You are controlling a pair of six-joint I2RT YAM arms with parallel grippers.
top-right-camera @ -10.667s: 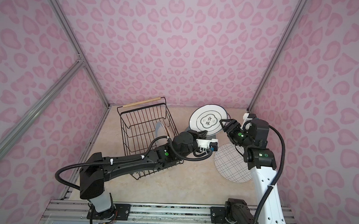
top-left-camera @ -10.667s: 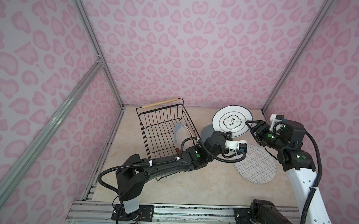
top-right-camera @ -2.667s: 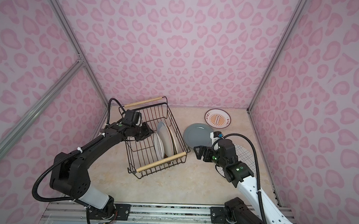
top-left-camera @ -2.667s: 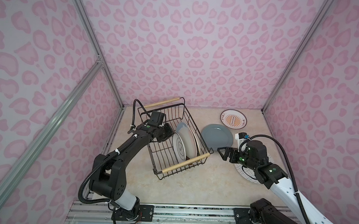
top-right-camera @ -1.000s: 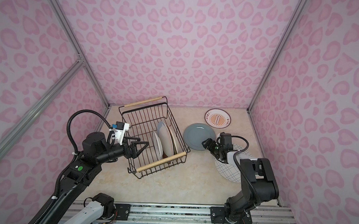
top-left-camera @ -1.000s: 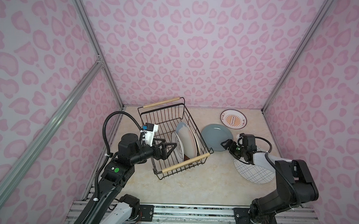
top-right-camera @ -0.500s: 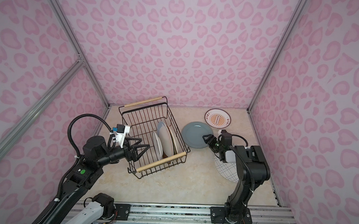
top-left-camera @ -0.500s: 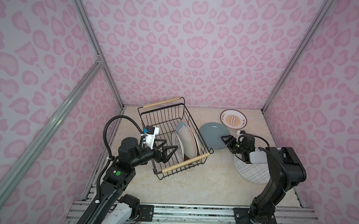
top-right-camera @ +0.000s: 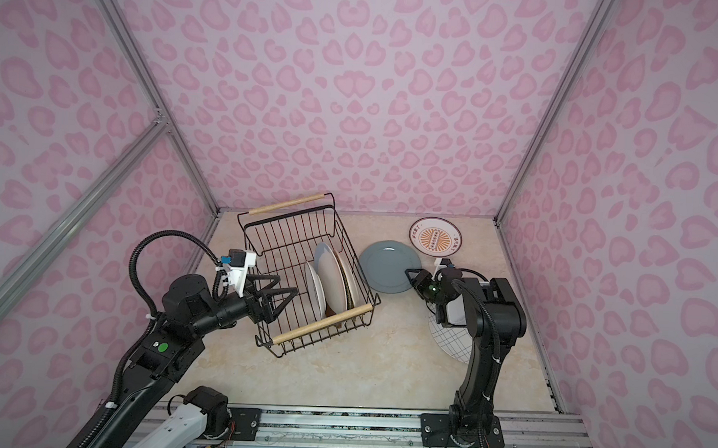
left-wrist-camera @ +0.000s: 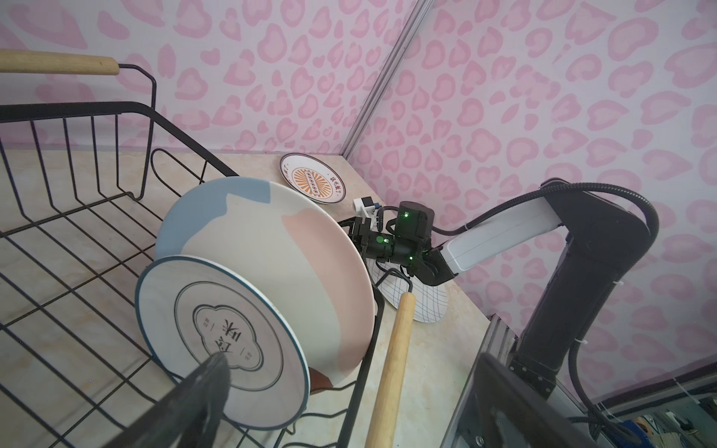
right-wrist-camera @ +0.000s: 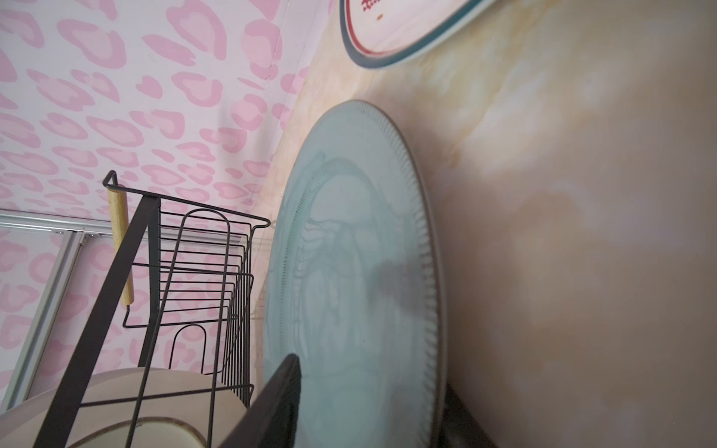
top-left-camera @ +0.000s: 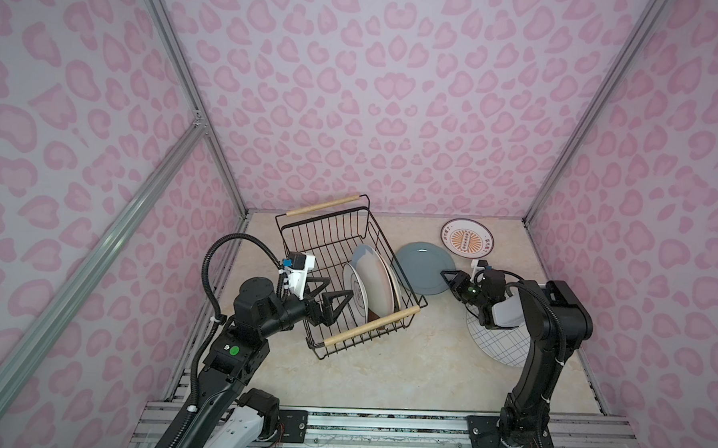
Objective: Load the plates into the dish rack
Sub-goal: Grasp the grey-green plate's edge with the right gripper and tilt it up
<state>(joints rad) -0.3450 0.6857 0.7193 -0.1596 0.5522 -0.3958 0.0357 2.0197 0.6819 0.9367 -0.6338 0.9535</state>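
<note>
The black wire dish rack holds a white plate with Chinese characters and a larger pastel plate, both on edge. My left gripper hangs open over the rack's left part, holding nothing. A grey-blue plate lies flat on the table just right of the rack. My right gripper is at this plate's right edge. In the right wrist view one finger is over the grey-blue plate and the other sits under its rim, with a gap still showing.
An orange sunburst plate lies near the back right corner. A grid-lined plate lies on the table under the right arm. Pink patterned walls close the table on three sides, and a metal rail runs along the front.
My right gripper has moved left onto the grey-blue plate's edge and its jaws have narrowed. The plate has shifted slightly left. The left gripper has moved left and opened.
</note>
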